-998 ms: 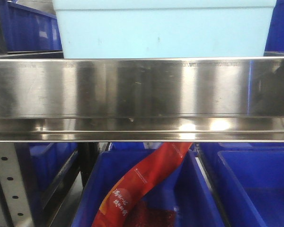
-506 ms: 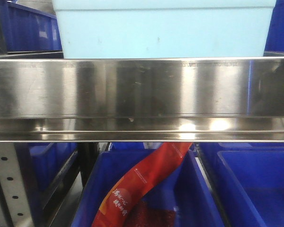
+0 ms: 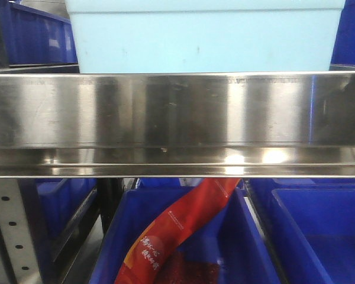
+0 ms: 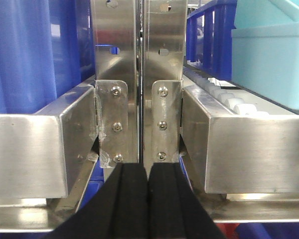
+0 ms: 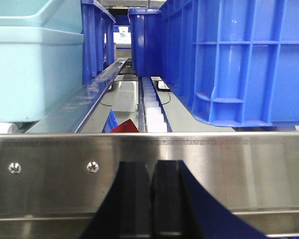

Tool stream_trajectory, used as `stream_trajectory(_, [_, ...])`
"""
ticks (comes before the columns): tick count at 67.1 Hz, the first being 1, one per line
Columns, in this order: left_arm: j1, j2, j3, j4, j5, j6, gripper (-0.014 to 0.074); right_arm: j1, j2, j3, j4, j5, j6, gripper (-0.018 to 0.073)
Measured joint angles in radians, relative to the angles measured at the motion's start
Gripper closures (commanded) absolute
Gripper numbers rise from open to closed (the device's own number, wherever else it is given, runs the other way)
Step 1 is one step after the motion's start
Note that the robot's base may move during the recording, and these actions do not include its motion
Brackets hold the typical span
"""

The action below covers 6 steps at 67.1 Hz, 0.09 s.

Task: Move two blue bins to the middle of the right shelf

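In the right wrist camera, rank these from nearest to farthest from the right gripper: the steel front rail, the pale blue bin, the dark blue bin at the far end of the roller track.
1. Steel front rail, directly ahead of the right gripper.
2. Pale blue bin, left, just behind the rail.
3. Dark blue bin, far back, centre.

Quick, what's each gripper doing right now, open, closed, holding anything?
Left gripper: closed, holding nothing, facing the steel shelf posts.
Right gripper: closed, holding nothing.

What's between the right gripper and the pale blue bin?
In the right wrist view, the steel shelf rail crosses just past the right gripper; the pale blue bin sits beyond it, upper left.
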<state>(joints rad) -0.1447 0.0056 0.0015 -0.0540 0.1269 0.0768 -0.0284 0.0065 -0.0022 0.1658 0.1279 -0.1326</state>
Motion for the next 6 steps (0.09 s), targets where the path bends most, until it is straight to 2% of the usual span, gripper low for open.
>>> stream_trajectory(6, [0.0, 0.0, 0.0, 0.0, 0.0, 0.0, 0.0708, 0.0, 0.0, 0.0, 0.0, 0.0, 0.0, 0.0721])
